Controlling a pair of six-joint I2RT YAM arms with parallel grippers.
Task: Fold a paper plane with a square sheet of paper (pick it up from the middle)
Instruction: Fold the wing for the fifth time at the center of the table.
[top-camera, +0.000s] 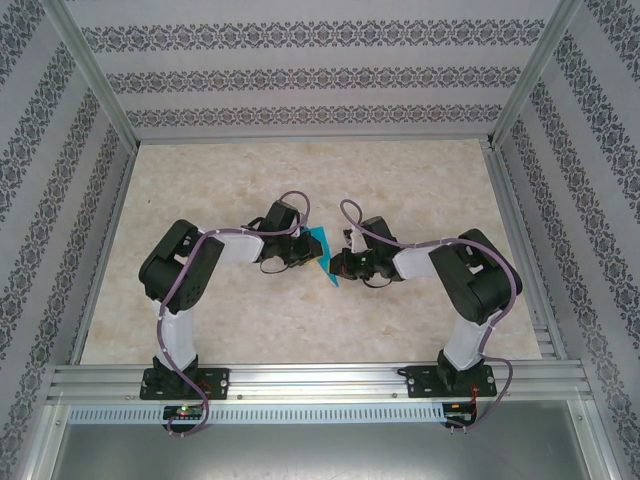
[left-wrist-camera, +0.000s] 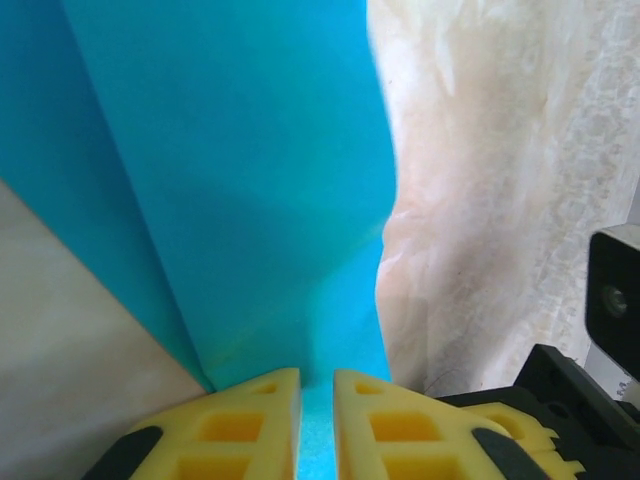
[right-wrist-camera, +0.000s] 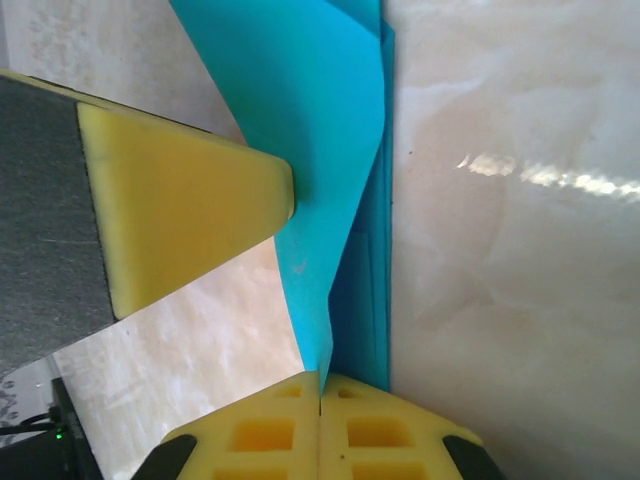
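Note:
The sheet of paper (top-camera: 323, 250) is bright cyan and folded into a narrow pointed shape with layered creases. It is held up on edge between the two arms at the middle of the table. My right gripper (top-camera: 336, 266) (right-wrist-camera: 320, 378) is shut, with the paper's (right-wrist-camera: 310, 120) lower pointed end pinched in the seam between its yellow pads. My left gripper (top-camera: 308, 250) (left-wrist-camera: 316, 378) straddles the paper (left-wrist-camera: 230, 180) from the other side. Its yellow fingers stand a narrow gap apart with cyan showing between them. One left finger (right-wrist-camera: 190, 210) rests against the paper's face.
The tabletop (top-camera: 400, 190) is pale and marble-patterned, with free room around both arms. Aluminium rails (top-camera: 320, 380) run along the near edge, and posts stand at the sides. Patterned walls (top-camera: 300, 80) close in the back and both sides.

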